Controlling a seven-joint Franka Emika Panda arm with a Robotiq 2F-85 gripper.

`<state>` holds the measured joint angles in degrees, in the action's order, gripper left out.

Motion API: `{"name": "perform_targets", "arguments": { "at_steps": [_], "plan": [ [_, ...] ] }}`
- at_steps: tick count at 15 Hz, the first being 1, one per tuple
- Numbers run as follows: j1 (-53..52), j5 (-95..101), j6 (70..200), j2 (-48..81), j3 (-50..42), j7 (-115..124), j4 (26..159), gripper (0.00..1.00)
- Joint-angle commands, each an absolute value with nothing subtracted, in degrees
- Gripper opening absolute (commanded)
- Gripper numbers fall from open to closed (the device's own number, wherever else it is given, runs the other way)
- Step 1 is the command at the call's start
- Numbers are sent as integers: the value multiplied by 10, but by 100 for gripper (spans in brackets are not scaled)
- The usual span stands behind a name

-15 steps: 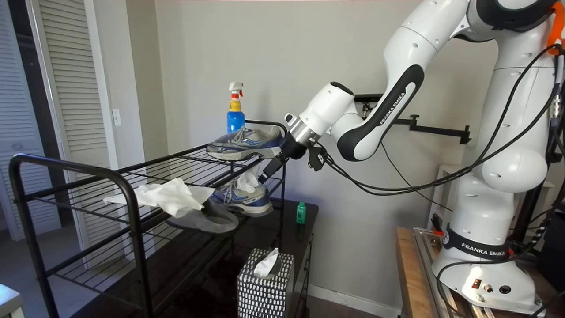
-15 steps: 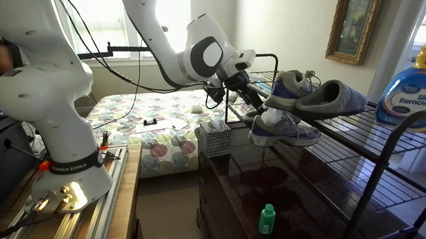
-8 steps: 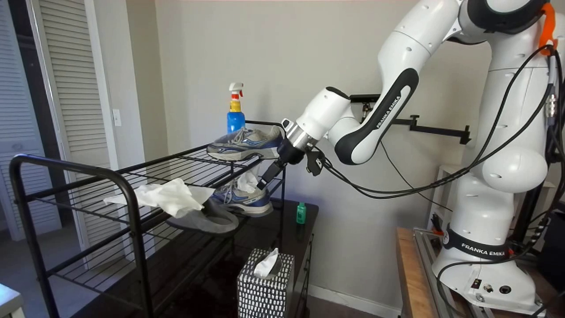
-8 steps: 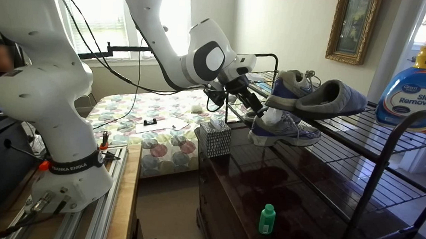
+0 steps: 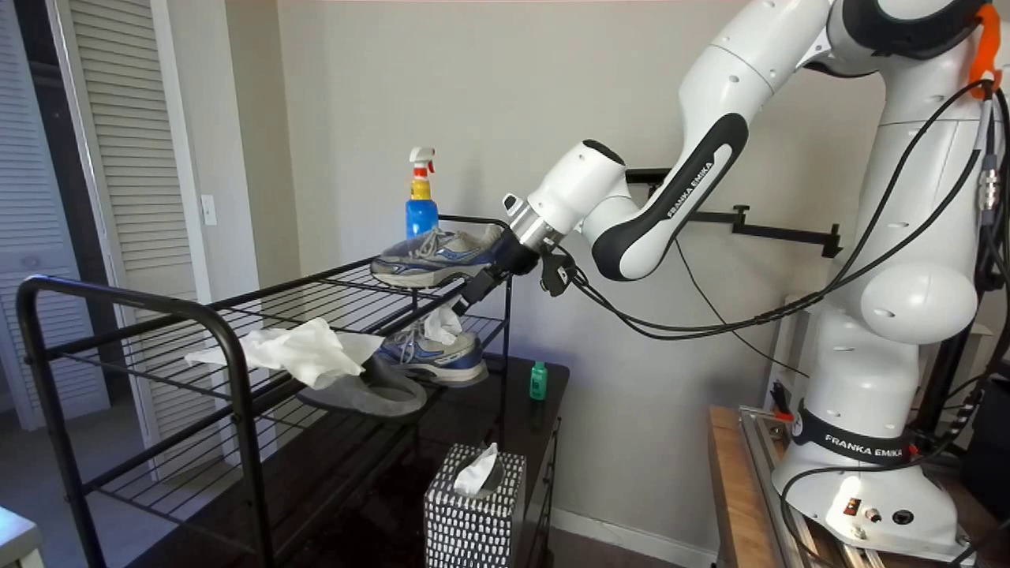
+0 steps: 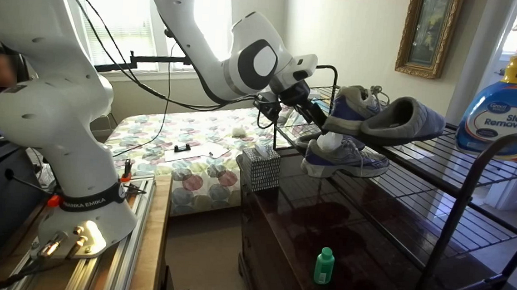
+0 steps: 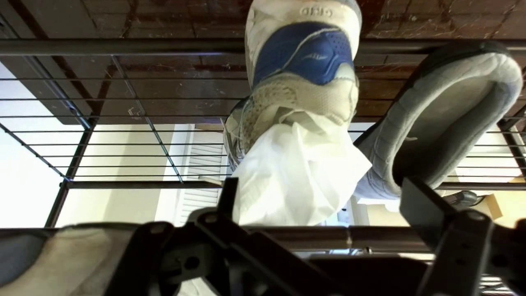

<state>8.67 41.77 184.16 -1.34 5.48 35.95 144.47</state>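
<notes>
White tissue dead ahead, pincer spread, nothing gripped

There it is, the crumpled white paper tissue (image 7: 298,176), bunched in the mouth of a grey-and-blue mesh running shoe (image 5: 450,356) on the lower tier of a black wire-metal rack (image 5: 249,442). As I judge it, the step in hand is lining up on that tissue; a hold would call for coming in lower, white folds between both fingers, before any squeeze.

And my black two-fingered pincer (image 7: 322,187)? Fingers (image 7: 422,209) wide apart, clasping nothing! In the wrist view one overlaps the tissue's edge; whether they touch, I cannot tell. Both exterior views put my tips just above it, by the upper tier's rail, so that bar looks like the one to mind.

Just beside the shoe lies a grey quilted slipper (image 7: 448,119). Overhead, very near me, a second grey-and-blue running shoe (image 5: 434,259) rests on the upper tier. Farther out, a blue plastic spray bottle (image 6: 502,109) stands up there too, and below, a black-and-white patterned tissue box (image 5: 473,517) stands on the dark wooden dresser (image 6: 298,220).
</notes>
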Motion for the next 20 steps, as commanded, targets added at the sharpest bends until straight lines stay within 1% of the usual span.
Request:
{"name": "perform_targets", "arguments": {
  "at_steps": [1,6,10,13,20],
  "plan": [
    [89,440,1817,-8,62,379,1423,100],
    [73,407,1791,7,71,349,1438,100],
    [75,451,1802,8,67,378,1424,100],
    [72,485,1783,14,67,389,1404,100],
    [62,487,1789,34,74,386,1411,100]
  ]
}}
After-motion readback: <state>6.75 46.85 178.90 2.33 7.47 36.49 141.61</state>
